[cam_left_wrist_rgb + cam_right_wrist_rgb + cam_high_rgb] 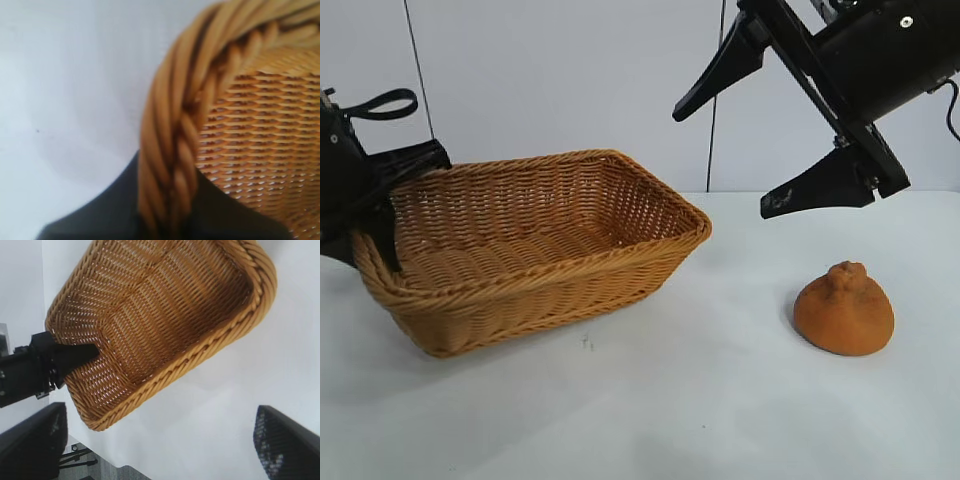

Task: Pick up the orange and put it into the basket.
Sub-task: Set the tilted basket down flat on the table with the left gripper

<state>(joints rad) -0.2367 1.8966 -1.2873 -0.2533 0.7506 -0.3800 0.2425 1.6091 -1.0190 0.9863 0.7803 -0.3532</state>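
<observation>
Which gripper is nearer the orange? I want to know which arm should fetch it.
Right. The right gripper hangs open above the orange, slightly to its left. The left gripper is shut on the basket rim, far across the table.

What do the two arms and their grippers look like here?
Both arms are matte black. The right gripper has two long, tapering, wedge-shaped fingers on a straight black rail, below a cylindrical wrist housing with a black cable at its side. The left gripper has similar black fingers, with a black loop above.

Left pincer clamps basket rim, tilting it; orange on table.
</observation>
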